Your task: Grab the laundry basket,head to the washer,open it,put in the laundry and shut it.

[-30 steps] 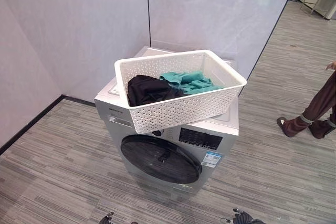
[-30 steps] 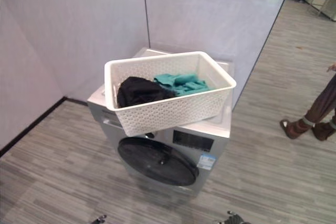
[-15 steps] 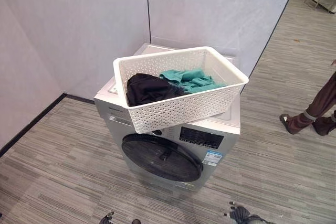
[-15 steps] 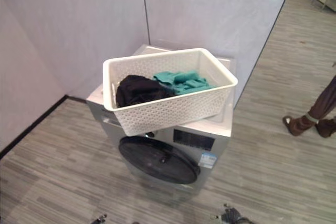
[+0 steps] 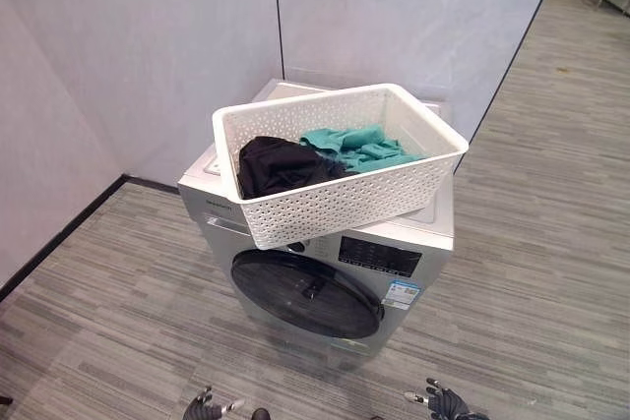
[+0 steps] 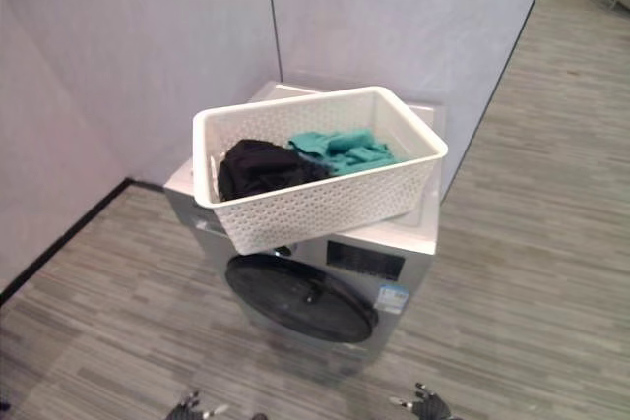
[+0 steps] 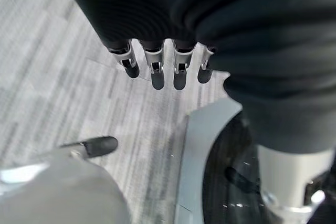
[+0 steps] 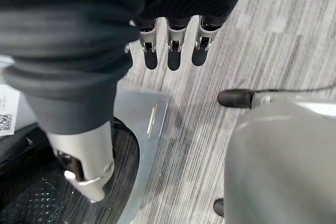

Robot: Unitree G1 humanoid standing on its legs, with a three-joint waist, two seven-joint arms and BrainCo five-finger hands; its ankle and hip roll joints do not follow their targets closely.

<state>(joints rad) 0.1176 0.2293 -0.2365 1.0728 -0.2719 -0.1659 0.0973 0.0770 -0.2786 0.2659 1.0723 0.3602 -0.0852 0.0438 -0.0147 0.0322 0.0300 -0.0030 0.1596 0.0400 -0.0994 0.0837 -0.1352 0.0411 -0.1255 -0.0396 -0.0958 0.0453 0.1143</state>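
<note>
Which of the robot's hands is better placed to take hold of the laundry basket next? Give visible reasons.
Neither clearly. The left hand and right hand both hang low, open and empty, well short of the laundry basket on the washer. The wide basket probably needs both.

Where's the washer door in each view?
Left eye view: washer door at centre, under the basket.
Right eye view: left of centre, under the basket.
Left wrist view: dark curve beyond the left hand.
Right wrist view: dark curve beyond the right hand.
Shared landmark: striped grey floor.
</note>
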